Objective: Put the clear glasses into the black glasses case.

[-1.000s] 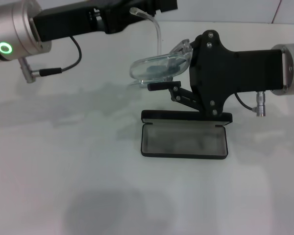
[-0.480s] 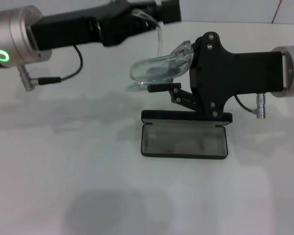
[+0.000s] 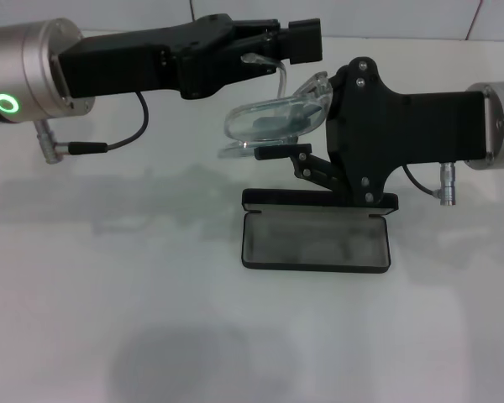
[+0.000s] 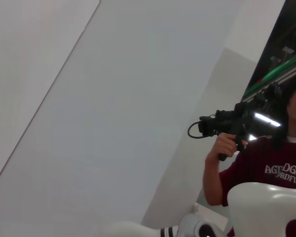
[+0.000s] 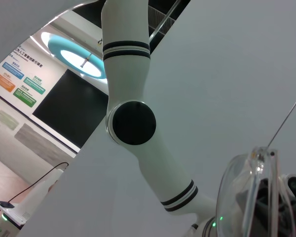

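The clear glasses [image 3: 265, 117] hang in the air above and behind the black glasses case [image 3: 315, 241], which lies open on the white table with its grey lining up. My right gripper [image 3: 279, 134] reaches in from the right and is shut on the lens. One thin clear arm of the glasses bends up to my left gripper [image 3: 273, 44], which comes in from the upper left and lies against that arm's tip. In the right wrist view the curved clear lens [image 5: 246, 192] fills the lower right corner. The left wrist view shows neither glasses nor case.
The white table [image 3: 109, 277] spreads to the left and in front of the case. A cable loop [image 3: 126, 134] hangs under my left forearm. The left wrist view shows a person [image 4: 266, 163] holding a camera beyond the work area.
My left gripper has moved right and toward me, bending the glasses' upright clear arm over toward the lens. The right gripper, the lens and the case have stayed where they were.
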You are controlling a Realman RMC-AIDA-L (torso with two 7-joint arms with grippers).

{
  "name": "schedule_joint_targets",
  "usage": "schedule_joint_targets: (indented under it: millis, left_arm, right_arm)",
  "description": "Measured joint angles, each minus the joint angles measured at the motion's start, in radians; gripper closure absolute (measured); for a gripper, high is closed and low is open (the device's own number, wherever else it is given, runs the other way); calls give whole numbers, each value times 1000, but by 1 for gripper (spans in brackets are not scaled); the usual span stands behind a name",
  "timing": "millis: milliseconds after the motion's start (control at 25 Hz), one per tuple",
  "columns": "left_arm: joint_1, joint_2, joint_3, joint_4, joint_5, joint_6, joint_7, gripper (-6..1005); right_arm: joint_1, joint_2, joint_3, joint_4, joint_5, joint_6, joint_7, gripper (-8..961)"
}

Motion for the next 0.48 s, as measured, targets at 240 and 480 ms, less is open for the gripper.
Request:
schedule_joint_targets:
  millis: [240, 480]
  left_arm:
    - [0, 0, 0, 0, -6, 17, -3, 873]
    - [3, 2, 7, -1, -3, 29, -5, 874]
  right_arm:
    - [-1, 0, 0, 0, 1, 0, 0, 840]
    - [-1, 0, 1, 0, 1, 0, 0, 841]
